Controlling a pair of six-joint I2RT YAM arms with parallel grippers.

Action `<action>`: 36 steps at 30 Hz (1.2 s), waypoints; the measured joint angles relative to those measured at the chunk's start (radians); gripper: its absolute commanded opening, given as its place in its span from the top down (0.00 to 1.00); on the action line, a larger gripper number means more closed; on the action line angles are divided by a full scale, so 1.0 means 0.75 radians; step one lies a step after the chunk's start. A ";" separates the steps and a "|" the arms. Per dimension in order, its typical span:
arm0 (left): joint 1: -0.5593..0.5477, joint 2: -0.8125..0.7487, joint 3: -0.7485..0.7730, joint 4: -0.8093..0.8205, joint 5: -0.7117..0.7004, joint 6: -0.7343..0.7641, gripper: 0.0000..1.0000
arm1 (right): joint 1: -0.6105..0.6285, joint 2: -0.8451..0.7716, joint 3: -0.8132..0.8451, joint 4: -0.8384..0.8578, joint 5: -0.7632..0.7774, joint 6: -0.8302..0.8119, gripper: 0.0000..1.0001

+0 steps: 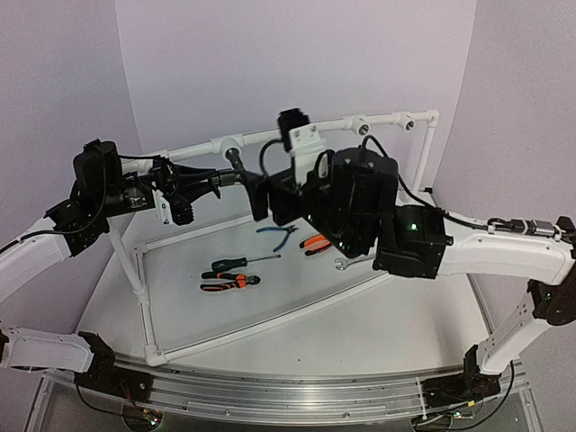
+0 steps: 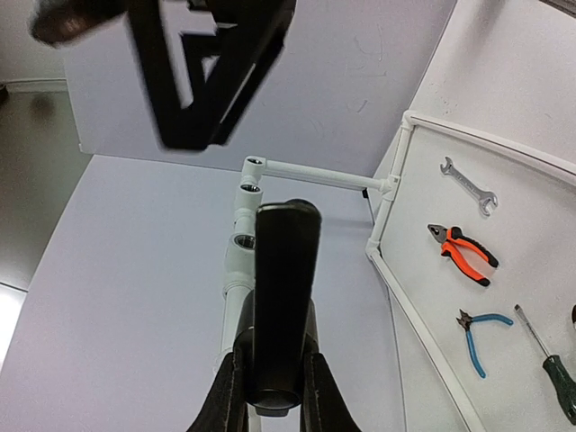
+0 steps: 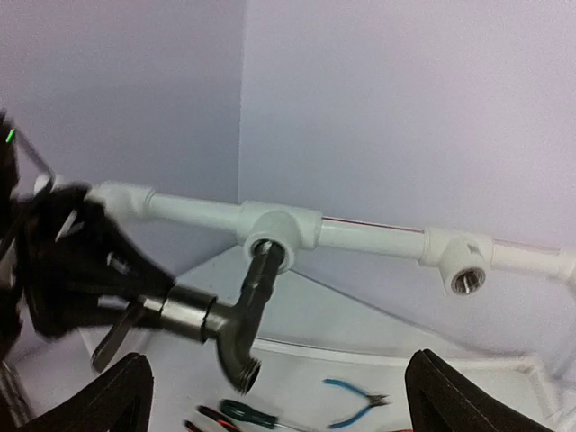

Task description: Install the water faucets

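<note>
You're working in a robot test cell, a lab bench rather than a home: plain lilac backdrop panels (image 1: pixel 270 63) box in a white table (image 1: pixel 360 333), a mock-up frame of white pipe (image 1: pixel 202 147) stands on it, and pliers (image 1: pixel 315 243), a screwdriver (image 1: pixel 238 263) and a wrench (image 1: pixel 354 263) lie laid out.

No text, label, brand, number or sign can be read anywhere: none on the faucet (image 3: pixel 193 313) in the left pincer (image 2: pixel 274 382), the white pipe (image 3: pixel 369 234) beyond it, or the orange pliers (image 1: pixel 315 242) and screwdriver (image 1: pixel 236 263) on the counter (image 1: pixel 297 315) below it.
</note>
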 measured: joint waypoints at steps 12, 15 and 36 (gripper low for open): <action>0.000 0.008 0.003 0.002 0.001 -0.005 1.00 | 0.070 0.075 -0.176 0.203 -0.014 -1.615 0.15; -0.001 0.009 0.004 0.003 0.002 -0.005 1.00 | 0.026 0.115 -0.127 0.223 -0.043 -1.728 0.19; -0.003 0.010 0.012 -0.012 0.001 -0.004 1.00 | -0.061 0.335 0.121 0.259 -0.189 -1.917 0.68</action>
